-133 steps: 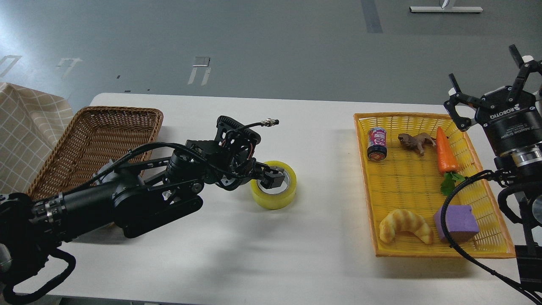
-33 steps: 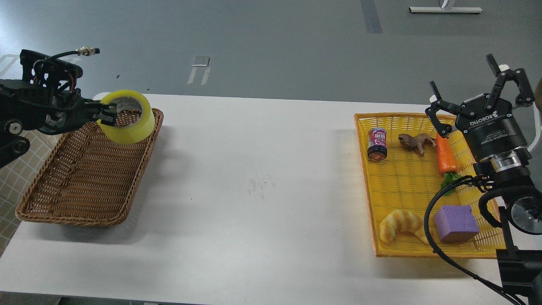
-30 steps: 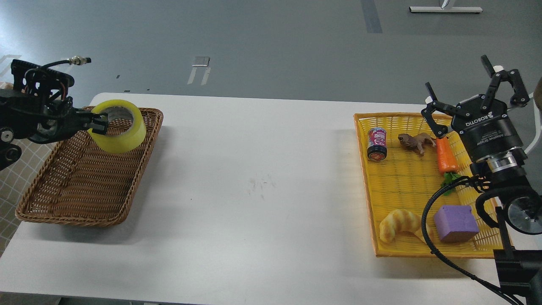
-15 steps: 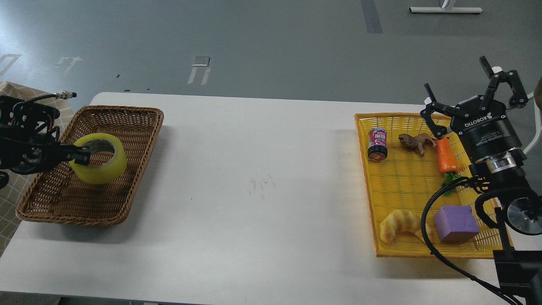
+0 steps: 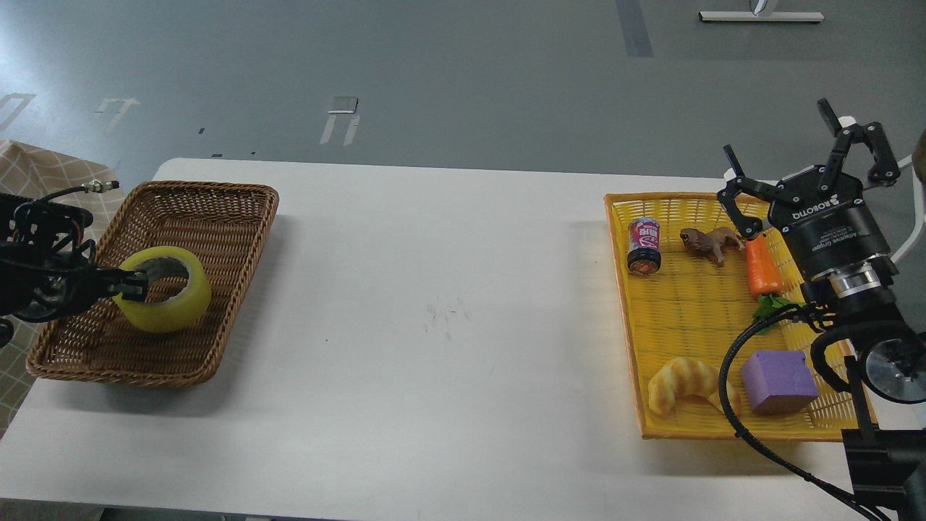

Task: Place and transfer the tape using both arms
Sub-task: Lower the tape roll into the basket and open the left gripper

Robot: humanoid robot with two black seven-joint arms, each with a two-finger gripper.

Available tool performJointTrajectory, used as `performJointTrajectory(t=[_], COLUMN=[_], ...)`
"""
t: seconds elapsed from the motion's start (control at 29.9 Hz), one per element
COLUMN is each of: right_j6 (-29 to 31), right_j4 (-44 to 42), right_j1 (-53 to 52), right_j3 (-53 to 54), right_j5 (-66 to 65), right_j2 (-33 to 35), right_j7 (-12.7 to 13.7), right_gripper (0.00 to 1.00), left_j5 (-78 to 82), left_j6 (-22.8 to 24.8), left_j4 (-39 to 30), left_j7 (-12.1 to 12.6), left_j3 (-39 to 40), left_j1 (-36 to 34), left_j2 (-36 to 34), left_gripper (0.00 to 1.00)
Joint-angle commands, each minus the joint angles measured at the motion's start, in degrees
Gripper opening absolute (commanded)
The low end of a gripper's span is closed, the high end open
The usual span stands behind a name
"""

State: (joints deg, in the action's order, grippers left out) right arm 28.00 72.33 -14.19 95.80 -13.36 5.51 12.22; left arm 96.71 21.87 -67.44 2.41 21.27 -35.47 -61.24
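The yellow tape roll (image 5: 168,305) is low inside the brown wicker basket (image 5: 217,239) at the left of the table. My left gripper (image 5: 132,284) comes in from the left edge and is shut on the roll's left wall, one finger inside the hole. Whether the roll rests on the basket floor I cannot tell. My right gripper (image 5: 799,163) is open and empty, raised over the back right corner of the yellow tray (image 5: 636,347), fingers spread and pointing up and away.
The yellow tray holds a small can (image 5: 644,245), a toy animal (image 5: 710,242), a carrot (image 5: 762,267), a croissant toy (image 5: 691,383) and a purple block (image 5: 778,380). A checked cloth (image 5: 43,174) lies left of the basket. White table (image 5: 448,318) lies between basket and tray.
My left gripper carried the tape from the table's middle over to the basket and lowered it inside; in the last half second it sank slightly more. The right arm shifted left, then held still.
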Motion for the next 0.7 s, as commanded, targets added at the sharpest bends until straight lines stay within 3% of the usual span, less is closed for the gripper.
performJointTrajectory(t=[0.0, 0.54, 0.6, 0.67], right_j6=[0.0, 0.0, 0.0, 0.0], right_j4=[0.0, 0.0, 0.0, 0.0], right_j1=[0.0, 0.1, 0.1, 0.1], right_j3=[0.0, 0.0, 0.0, 0.0], right_j5=[0.0, 0.0, 0.0, 0.0], right_j2=[-0.1, -0.1, -0.1, -0.1], right_j7=[0.0, 0.0, 0.0, 0.0], right_gripper=[1.00, 1.00, 1.00, 1.00], left_j5=[-2.9, -5.8, -6.6, -7.6], left_j6=[-1.0, -2.8, -2.8, -2.9], left_j4=[0.2, 2.7, 2.7, 2.7], left_j7=[0.1, -0.2, -0.2, -0.2], left_j3=[0.0, 0.0, 0.0, 0.0], left_j1=[1.1, 2.0, 2.0, 2.0], left_j2=[0.1, 1.3, 1.3, 1.3], left_gripper=[0.00, 0.00, 0.05, 0.19])
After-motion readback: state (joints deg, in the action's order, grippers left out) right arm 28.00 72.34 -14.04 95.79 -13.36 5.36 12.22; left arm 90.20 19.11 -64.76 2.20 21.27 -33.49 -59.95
